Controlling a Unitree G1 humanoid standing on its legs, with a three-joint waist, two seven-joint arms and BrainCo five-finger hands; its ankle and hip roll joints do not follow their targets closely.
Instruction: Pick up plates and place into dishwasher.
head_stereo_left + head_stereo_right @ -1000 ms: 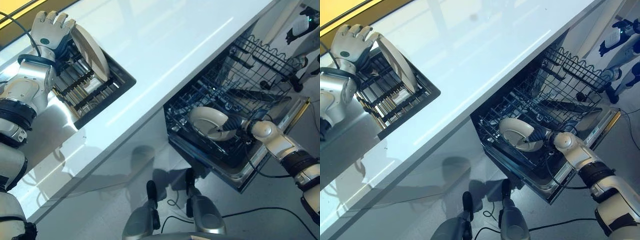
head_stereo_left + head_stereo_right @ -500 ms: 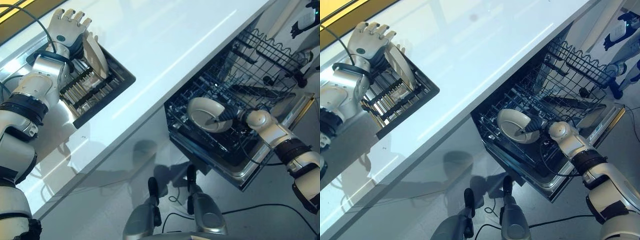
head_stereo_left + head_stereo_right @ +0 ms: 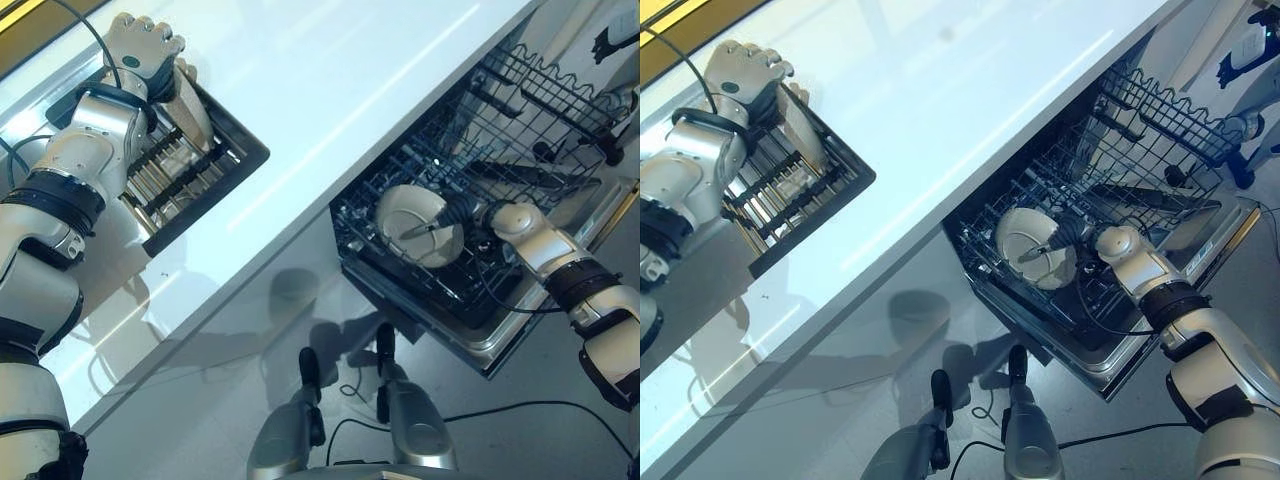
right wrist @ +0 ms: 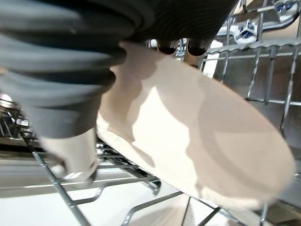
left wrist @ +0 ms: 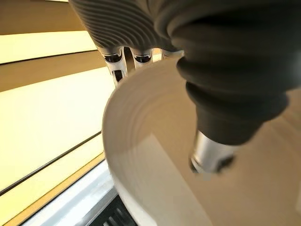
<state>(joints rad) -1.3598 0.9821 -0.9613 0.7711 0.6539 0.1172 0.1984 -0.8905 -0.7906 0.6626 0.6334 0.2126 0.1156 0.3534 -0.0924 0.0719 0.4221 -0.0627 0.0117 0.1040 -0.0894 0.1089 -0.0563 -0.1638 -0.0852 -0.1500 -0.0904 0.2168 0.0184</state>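
- Your right hand [image 3: 462, 212] is letting go of a cream plate [image 3: 418, 224] inside the dishwasher's lower rack [image 3: 400, 262], thumb across its face and fingers behind the rim; the plate stands on edge, tilted, its hollow face towards the counter [image 3: 330, 90]; it sits among the tines, though you cannot tell whether it is seated.
- Your left hand [image 3: 147, 52] is curled over the top edge of a second plate [image 3: 193, 102], upright in the drying rack [image 3: 165, 165]; its face runs along the rack's slots.
- The right hand is nearer to finishing; I judge release is under way there.
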